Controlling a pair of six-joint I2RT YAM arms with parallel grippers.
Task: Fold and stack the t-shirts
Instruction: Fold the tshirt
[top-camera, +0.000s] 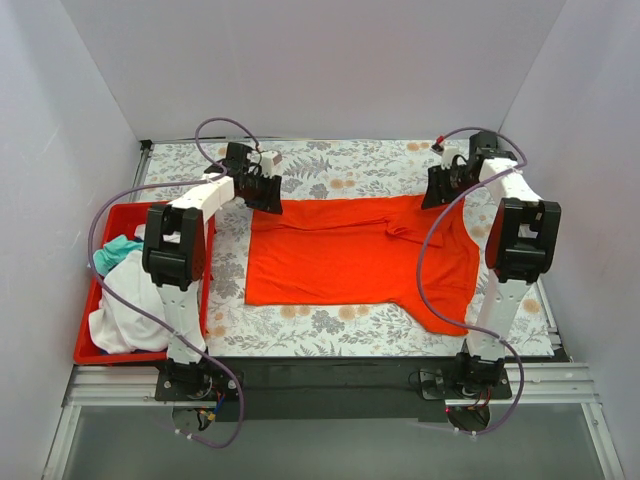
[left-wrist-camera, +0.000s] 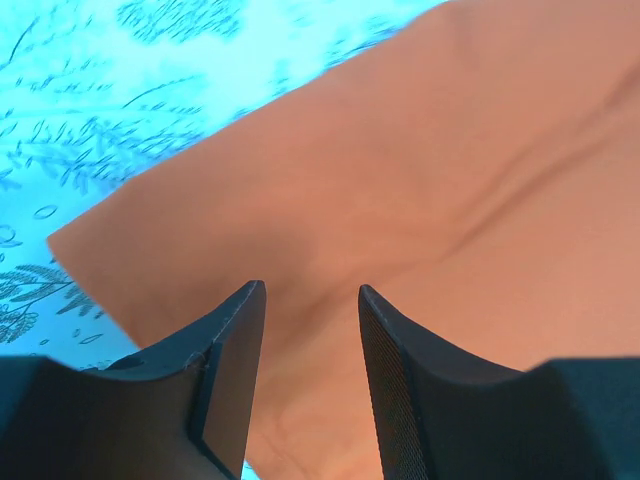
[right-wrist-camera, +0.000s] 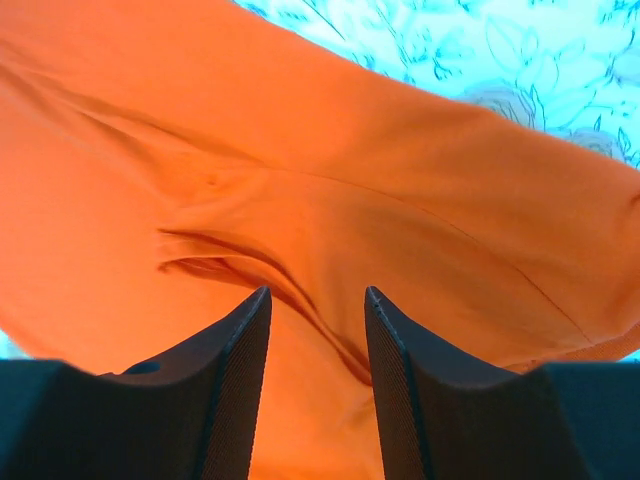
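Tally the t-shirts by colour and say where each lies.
Orange-red t-shirt: 1, spread on the table
White t-shirt: 1 crumpled bundle in the red bin; cannot tell if it hides more
Teal t-shirt: 1, in the same bin behind the white one
Total: 3 in view

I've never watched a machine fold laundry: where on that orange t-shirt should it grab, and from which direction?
Probably its far corners, pinched at a slant from above. The orange t-shirt lies flat on the floral tablecloth, so only thin edges offer a hold, and the far-left corner lies smooth and free.
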